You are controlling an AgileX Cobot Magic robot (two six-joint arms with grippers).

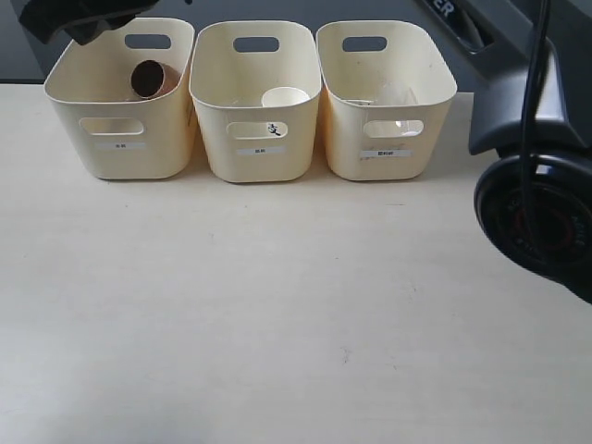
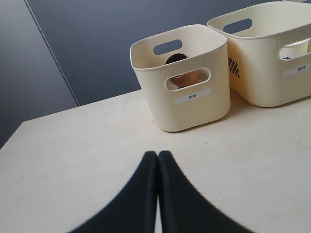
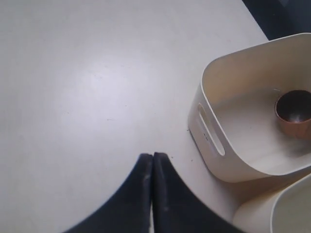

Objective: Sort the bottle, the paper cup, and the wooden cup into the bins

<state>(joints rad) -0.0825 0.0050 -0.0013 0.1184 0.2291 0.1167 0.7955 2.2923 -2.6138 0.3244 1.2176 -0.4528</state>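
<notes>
Three cream-yellow bins stand in a row at the back of the table. The wooden cup [image 1: 148, 79] lies in the left bin [image 1: 120, 153]. In the middle bin [image 1: 259, 157] sits the white paper cup [image 1: 285, 97]. The clear bottle [image 1: 392, 96] shows faintly inside the right bin [image 1: 384, 157]. My left gripper [image 2: 158, 154] is shut and empty above bare table, facing the bin [image 2: 194, 114] that holds the wooden cup [image 2: 184, 77]. My right gripper [image 3: 153, 156] is shut on nothing, high over the table beside a bin [image 3: 209, 145] with the wooden cup [image 3: 294, 111] inside.
A dark arm part [image 1: 83, 18] hangs over the back left corner, above the left bin. A large black arm body [image 1: 536, 203] fills the right edge. The pale tabletop [image 1: 277, 324] stretches in front of the bins.
</notes>
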